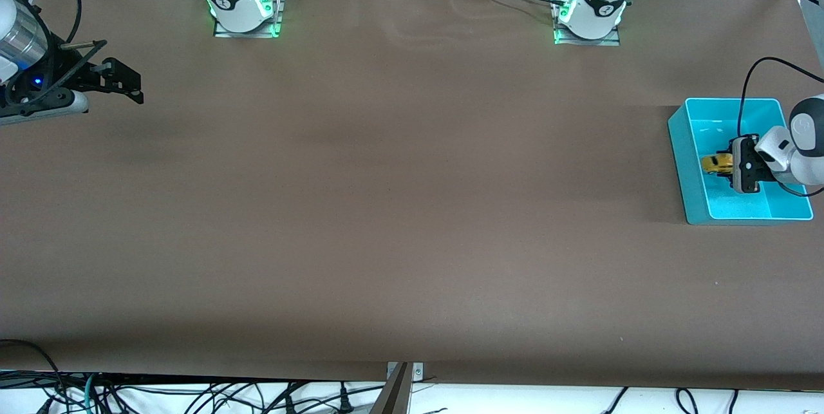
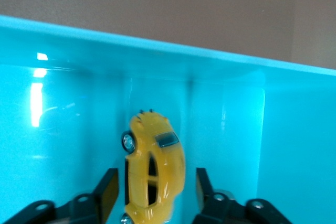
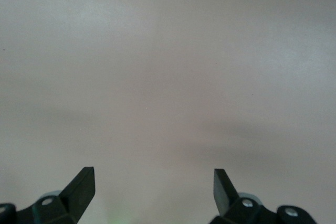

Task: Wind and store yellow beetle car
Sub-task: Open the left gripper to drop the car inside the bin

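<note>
I see the yellow beetle car (image 1: 716, 163) in the bin (image 1: 687, 163) at the left arm's end of the table (image 1: 399, 208); my left gripper (image 1: 730, 168) straddles it; my right gripper (image 1: 132, 84) waits over the table's right-arm end.

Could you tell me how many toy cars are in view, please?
1: the yellow beetle car lies in the turquoise bin at the left arm's end, between the open left pincer's fingers. None seems hidden.

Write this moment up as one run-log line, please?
yellow beetle car: in teal bin, between open left claw fingers, gaps both sides | right claw: open, waiting over bare table
</note>
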Robot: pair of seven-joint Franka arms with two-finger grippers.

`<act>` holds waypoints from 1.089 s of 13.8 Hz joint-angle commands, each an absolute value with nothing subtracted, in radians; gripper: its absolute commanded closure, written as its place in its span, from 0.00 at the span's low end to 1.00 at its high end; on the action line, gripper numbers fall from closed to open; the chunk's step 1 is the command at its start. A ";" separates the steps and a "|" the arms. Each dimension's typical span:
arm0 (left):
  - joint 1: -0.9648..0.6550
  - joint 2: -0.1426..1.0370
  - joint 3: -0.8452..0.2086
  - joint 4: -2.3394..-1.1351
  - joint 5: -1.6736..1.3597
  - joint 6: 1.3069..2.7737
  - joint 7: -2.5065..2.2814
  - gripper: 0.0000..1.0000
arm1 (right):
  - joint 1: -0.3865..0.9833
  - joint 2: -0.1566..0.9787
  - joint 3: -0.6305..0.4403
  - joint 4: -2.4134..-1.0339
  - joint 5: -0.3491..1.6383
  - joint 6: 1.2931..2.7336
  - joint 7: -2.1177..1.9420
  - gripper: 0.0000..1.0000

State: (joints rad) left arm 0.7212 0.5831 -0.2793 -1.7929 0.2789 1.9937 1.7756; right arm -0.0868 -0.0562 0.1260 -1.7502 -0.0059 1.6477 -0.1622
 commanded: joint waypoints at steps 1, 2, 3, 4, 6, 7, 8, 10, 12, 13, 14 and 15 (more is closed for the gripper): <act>0.724 0.539 -0.307 -1.761 0.287 1.947 1.779 0.00 | -0.086 -0.041 0.124 -1.717 -0.017 1.621 -0.150 0.00; 0.724 0.516 -0.322 -1.756 0.285 1.919 1.763 0.00 | -0.086 -0.041 0.124 -1.718 -0.017 1.621 -0.150 0.00; 0.724 0.488 -0.348 -1.743 0.284 1.878 1.737 0.00 | -0.086 -0.041 0.124 -1.717 -0.017 1.621 -0.150 0.00; 0.724 0.471 -0.371 -1.711 0.272 1.820 1.712 0.00 | -0.086 -0.041 0.124 -1.717 -0.017 1.621 -0.150 0.00; 0.723 0.465 -0.431 -1.607 0.241 1.658 1.622 0.00 | -0.086 -0.041 0.124 -1.718 -0.017 1.621 -0.150 0.00; 0.719 0.465 -0.449 -1.567 0.241 1.602 1.570 0.00 | -0.086 -0.041 0.124 -1.717 -0.017 1.621 -0.150 0.00; 0.715 0.463 -0.469 -1.536 0.241 1.557 1.522 0.00 | -0.086 -0.041 0.124 -1.717 -0.017 1.621 -0.150 0.00; 0.713 0.462 -0.553 -1.462 0.239 1.439 1.388 0.00 | -0.086 -0.041 0.124 -1.717 -0.017 1.621 -0.150 0.00; 0.713 0.462 -0.667 -1.372 0.241 1.320 1.155 0.00 | -0.086 -0.041 0.124 -1.717 -0.015 1.621 -0.149 0.00; 0.713 0.462 -0.719 -1.341 0.241 1.286 1.041 0.00 | -0.086 -0.041 0.123 -1.718 -0.015 1.621 -0.149 0.00; 0.713 0.460 -0.767 -1.326 0.241 1.264 0.931 0.00 | -0.086 -0.041 0.124 -1.717 -0.015 1.621 -0.149 0.00; 0.715 0.460 -0.820 -1.322 0.241 1.250 0.828 0.00 | -0.087 -0.041 0.123 -1.717 -0.015 1.621 -0.149 0.00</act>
State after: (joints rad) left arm 0.7155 0.4445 -0.7486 -1.3720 0.2550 1.3011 0.9974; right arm -0.0876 -0.0547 0.1249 -1.7501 -0.0059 1.6474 -0.1618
